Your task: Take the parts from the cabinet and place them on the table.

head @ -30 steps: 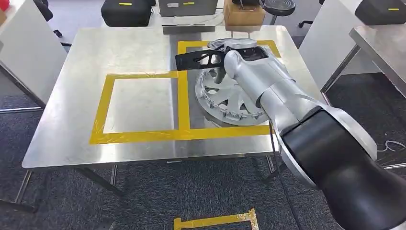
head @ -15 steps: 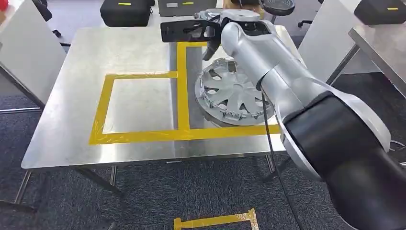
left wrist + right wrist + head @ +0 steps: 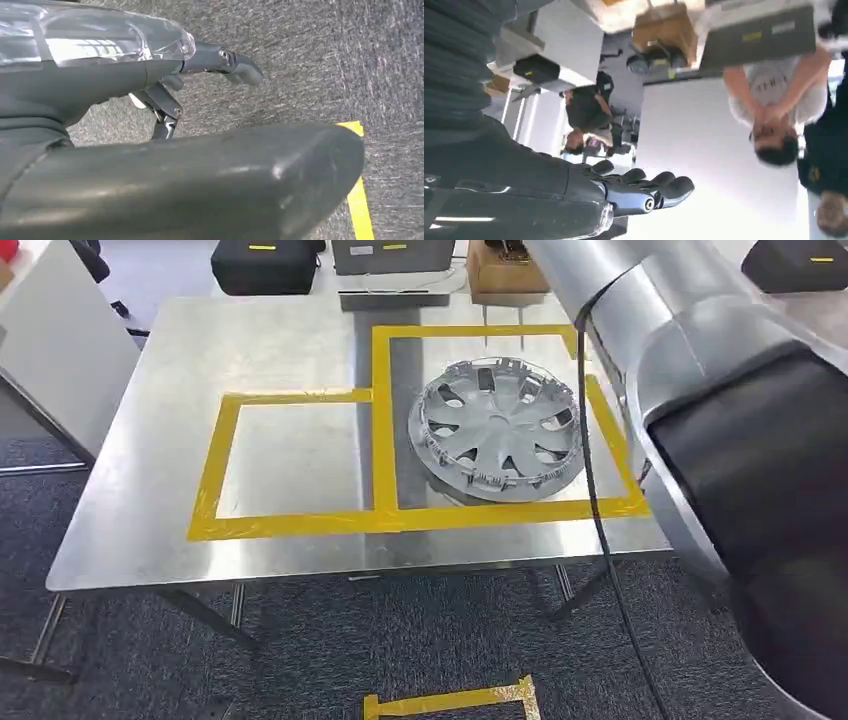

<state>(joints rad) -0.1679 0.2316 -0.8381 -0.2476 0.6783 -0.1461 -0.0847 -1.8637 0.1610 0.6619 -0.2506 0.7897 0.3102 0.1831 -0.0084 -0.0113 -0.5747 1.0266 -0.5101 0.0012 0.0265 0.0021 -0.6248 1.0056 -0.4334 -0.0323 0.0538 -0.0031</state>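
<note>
One strip of yellow tape (image 3: pixel 452 701) is seen on the dark carpet (image 3: pixel 330 650) nearest the robot, in front of the table (image 3: pixel 150 530). On the steel table, two rectangles are marked out in yellow tape outlines (image 3: pixel 384 430), side by side and sharing one edge. The silver wheel cover (image 3: pixel 497 428) is laid flat inside the right-hand rectangle, with nothing touching it. The right arm (image 3: pixel 690 360) is raised across the right side of the head view, a black cable hanging along it. The right hand (image 3: pixel 644 192) is seen in its wrist view with its fingers extended close together and nothing held in them; people are seen standing beyond it. The left hand (image 3: pixel 210 65) is seen over the carpet with nothing held; whether its fingers are apart cannot be told. Black cases (image 3: pixel 265 262) and a cardboard box (image 3: pixel 505 270) are placed beyond the table's far edge.
</note>
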